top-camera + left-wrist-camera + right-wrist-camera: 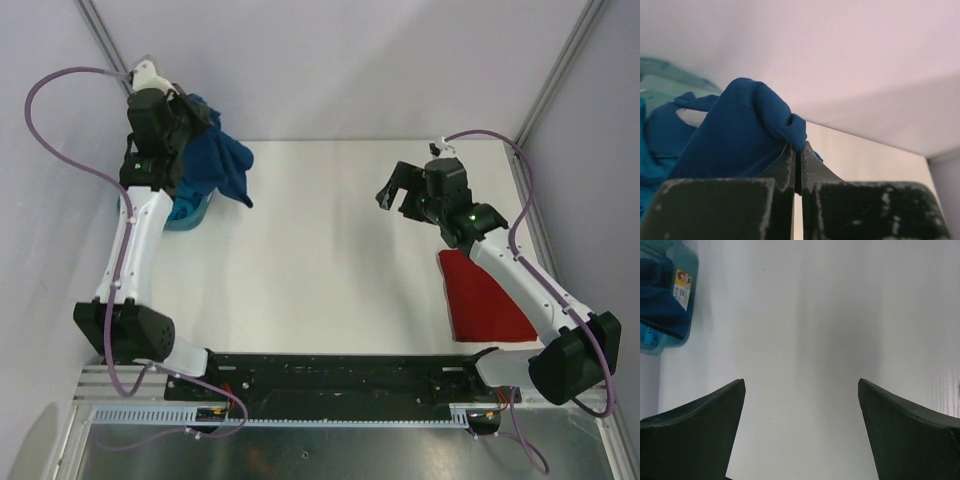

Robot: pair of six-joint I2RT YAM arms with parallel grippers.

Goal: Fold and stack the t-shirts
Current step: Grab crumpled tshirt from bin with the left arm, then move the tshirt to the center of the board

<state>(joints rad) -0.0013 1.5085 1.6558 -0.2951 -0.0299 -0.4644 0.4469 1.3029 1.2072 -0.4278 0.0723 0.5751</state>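
From my seat, the left gripper (798,150) has its fingers pressed together on a bunched ridge of the navy t-shirt (740,135), with the fold of cloth pinched right at the tips and no gap between them in the left wrist view. In the overhead view that arm reaches up to the far left corner of the table (330,250), and the navy cloth hangs from the pinch in a loose, crumpled drape down over the teal tub (190,215) and out to its right side (I cannot tell whether the lowest edge rests on the table or only hangs close above it). A little white shows among the navy folds in the left wrist view, but it is too bunched to read as a print. Beneath the navy cloth, at the left edge of that same view, a strip of brighter turquoise t-shirt (646,175) sits inside the tub. The right gripper (801,385) hangs over the bare middle-right part of the table with its two fingers spread wide apart and nothing between them, only white tabletop below. Its camera catches the tub at the upper left corner, with a small label on its wall. The red t-shirt (480,300) lies flat on the near right of the table, partly covered by the right arm's white forearm, well apart from the tub and the other two shirts.
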